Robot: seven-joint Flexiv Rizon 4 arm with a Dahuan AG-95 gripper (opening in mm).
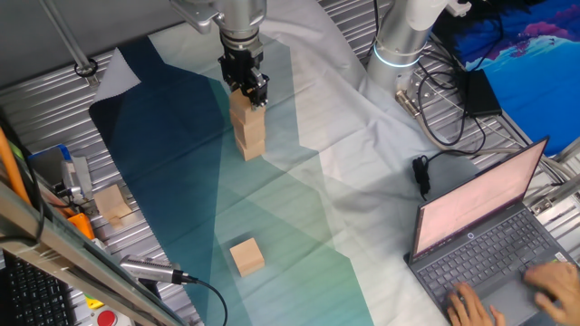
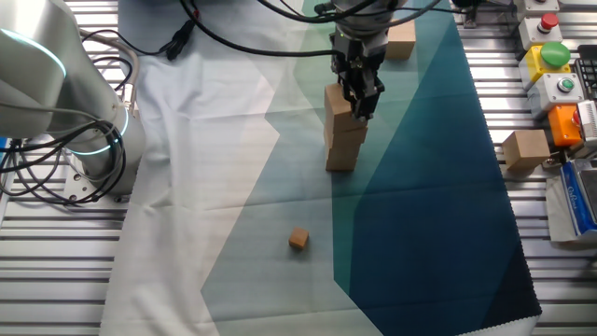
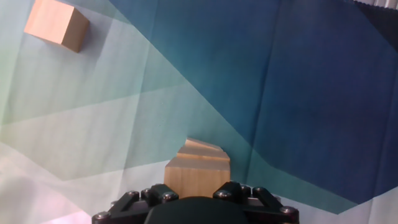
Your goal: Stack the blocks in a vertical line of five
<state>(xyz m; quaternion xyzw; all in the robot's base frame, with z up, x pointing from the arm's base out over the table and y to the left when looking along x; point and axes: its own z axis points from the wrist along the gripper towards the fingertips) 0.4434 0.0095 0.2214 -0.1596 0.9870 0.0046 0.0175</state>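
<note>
Ribbed metal tabletop is covered by a cloth of white, green and dark teal panels. Near its middle a stack of blocks is seen, three cubes high as far as can be told, slightly twisted. The end effector is closed on the top block of that stack. Another block lies alone on the cloth, well apart. A much smaller cube is also seen there.
</note>
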